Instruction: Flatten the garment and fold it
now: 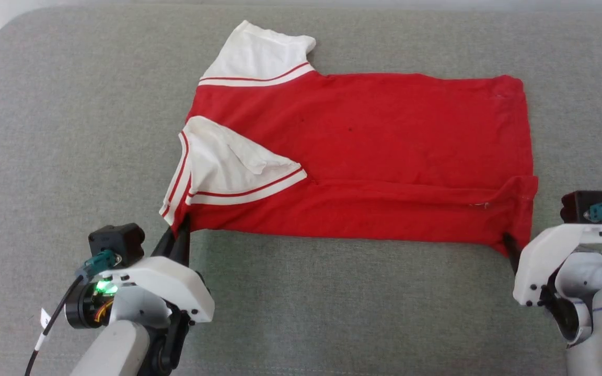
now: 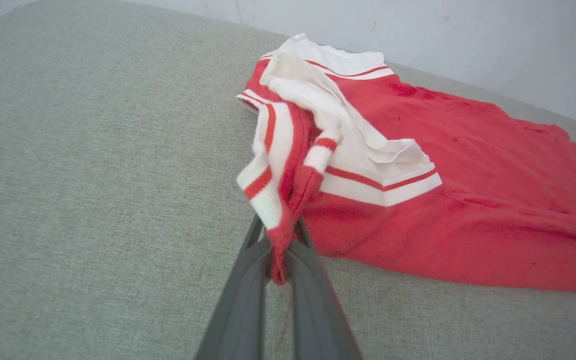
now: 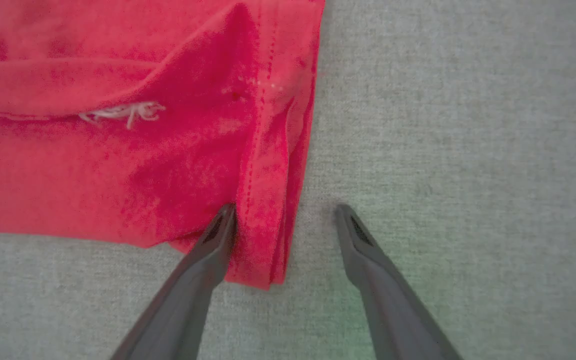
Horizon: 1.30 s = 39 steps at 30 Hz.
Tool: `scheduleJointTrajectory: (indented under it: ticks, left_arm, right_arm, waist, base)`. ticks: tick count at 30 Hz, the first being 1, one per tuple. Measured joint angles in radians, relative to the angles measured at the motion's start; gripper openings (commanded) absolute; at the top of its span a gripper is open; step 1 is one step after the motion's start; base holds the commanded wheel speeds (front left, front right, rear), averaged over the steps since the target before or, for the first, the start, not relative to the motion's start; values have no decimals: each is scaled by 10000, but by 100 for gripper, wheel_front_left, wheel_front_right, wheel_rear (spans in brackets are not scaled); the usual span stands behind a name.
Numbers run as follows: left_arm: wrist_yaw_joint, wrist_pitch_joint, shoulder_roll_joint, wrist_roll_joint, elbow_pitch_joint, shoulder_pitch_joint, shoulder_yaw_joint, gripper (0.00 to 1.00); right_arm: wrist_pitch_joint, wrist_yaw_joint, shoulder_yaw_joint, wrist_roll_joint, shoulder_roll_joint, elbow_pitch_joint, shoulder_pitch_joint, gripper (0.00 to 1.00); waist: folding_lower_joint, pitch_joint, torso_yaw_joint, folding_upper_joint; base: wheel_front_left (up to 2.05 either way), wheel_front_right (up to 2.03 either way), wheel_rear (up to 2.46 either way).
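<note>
Grey cloth-covered table. The garment lies mid-table, red body spread sideways, near long edge folded over, one white sleeve flat at the far side, the other turned in onto the red. Left tool: fingers pressed together, clamped on the garment's near corner by the striped trim. Right tool: fingers apart, straddling the opposite hem corner, one over cloth, one over bare table.

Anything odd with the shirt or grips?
Loose white threads stick out of a seam on the garment near its hem: fraying. The near sleeve lies rumpled on the red body. The left gripper is shut on the striped corner; the right gripper stands open around the hem corner.
</note>
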Motion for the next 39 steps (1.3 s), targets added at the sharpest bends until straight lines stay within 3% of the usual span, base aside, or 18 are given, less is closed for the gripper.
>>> scheduleJointTrajectory:
  ticks: [1,2,3,4,15,25,33,34,35,36,39]
  left_arm:
    - [0,4,0,0,2,0,-4,0]
    - [0,6,4,0,10,1,-10,0]
    - [-2,6,12,-2,38,1,-12,0]
    - [-2,10,4,-4,84,0,-23,0]
    - [-113,330,109,-142,842,430,-278,0]
    - [-194,978,441,-660,834,1869,-506,0]
    - [-397,961,205,-761,1496,2156,-817,0]
    - [-458,922,161,-761,1662,2137,-838,48]
    - [-460,907,117,-759,1802,2105,-863,100]
    - [-460,911,86,-759,1929,2068,-903,100]
    - [-481,709,50,-756,2155,1973,-909,100]
  right_arm:
    - [15,-4,23,94,-29,125,-88,100]
    - [25,-8,23,368,-67,261,-152,48]
    - [17,-19,17,566,-111,380,-226,5]
    - [-33,-19,21,591,-138,460,-258,0]
    - [-466,0,201,769,-288,773,-14,0]
    - [982,13,90,1267,-974,-1386,1636,0]
    - [1421,12,-127,1325,-828,-1419,2531,0]
    - [1417,12,-136,1325,-794,-1321,2533,0]
    - [1404,12,-146,1323,-765,-1229,2533,55]
    - [1325,12,-142,1304,-750,-1154,2532,100]
    - [878,12,-150,1214,-755,-955,2479,100]
  waist:
    - [-1,39,38,1]
    - [-1,74,72,0]
    - [-1,100,99,0]
    - [0,105,117,0]
    - [0,-753,28,0]
    - [-2,-1789,-214,0]
    - [-1,-1758,-312,0]
    - [-1,-1735,-311,1]
    - [0,-1715,-312,0]
    - [0,-1698,-311,0]
    - [0,-1680,-288,0]
  base:
    - [0,0,0]
    - [0,0,0]
    - [0,0,0]
    - [0,0,0]
    - [0,0,0]
    - [0,0,0]
    - [0,0,0]
    - [0,0,0]
    - [0,0,0]
    - [0,0,0]
    - [0,0,0]
